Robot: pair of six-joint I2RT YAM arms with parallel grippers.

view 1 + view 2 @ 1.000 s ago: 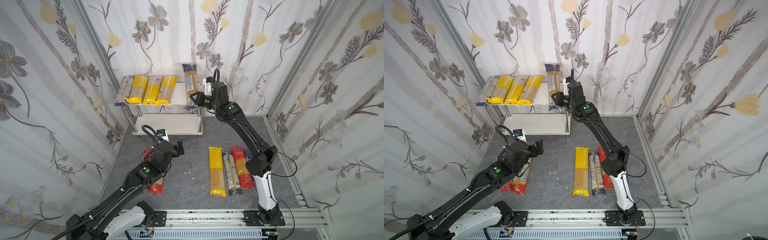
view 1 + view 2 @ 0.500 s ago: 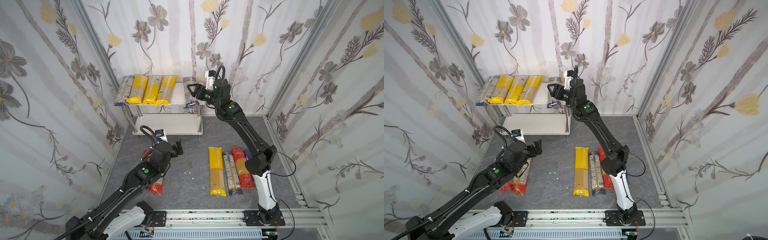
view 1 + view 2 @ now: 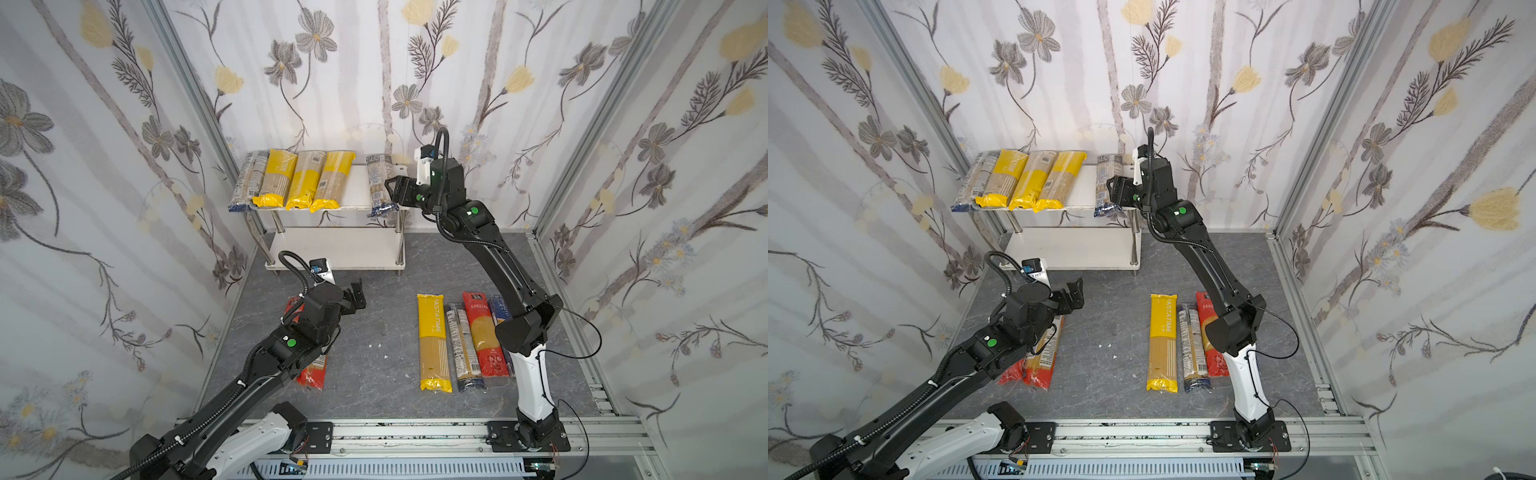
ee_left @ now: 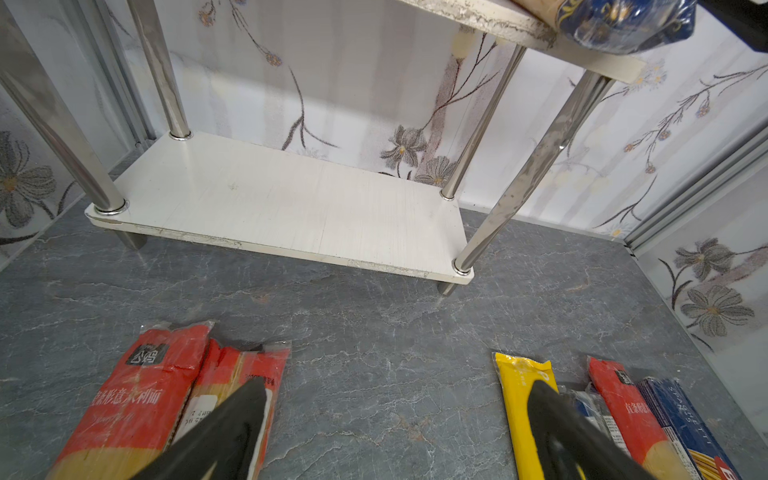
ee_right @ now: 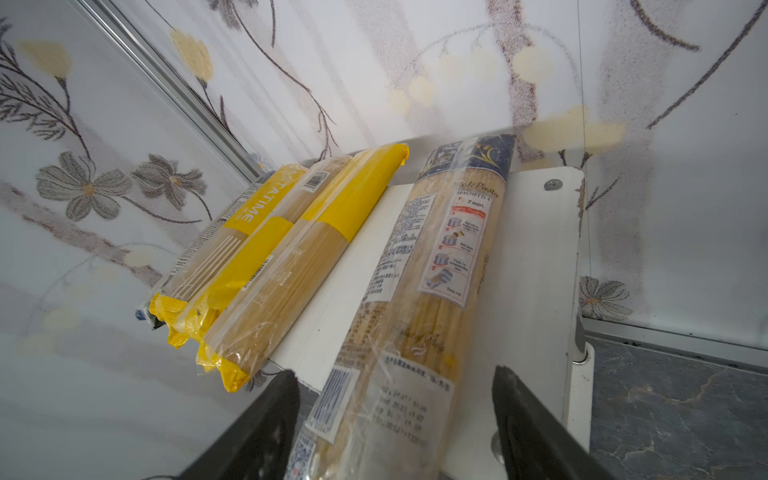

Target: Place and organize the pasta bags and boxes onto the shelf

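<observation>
eleven pasta packs (image 3: 461,345) in all: four yellow packs (image 3: 432,332), three red packs (image 3: 482,332), three clear packs (image 3: 380,183) with dark blue ends, one dark blue box (image 3: 500,309). one shelf (image 3: 357,187) with two white boards (image 3: 340,247) and four chrome posts (image 3: 400,245). two arms (image 3: 498,266).

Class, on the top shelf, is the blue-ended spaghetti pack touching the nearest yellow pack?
Apart. The right wrist view shows bare white shelf board between the blue-ended spaghetti pack and the nearest yellow pack; both top views show that gap too.
</observation>
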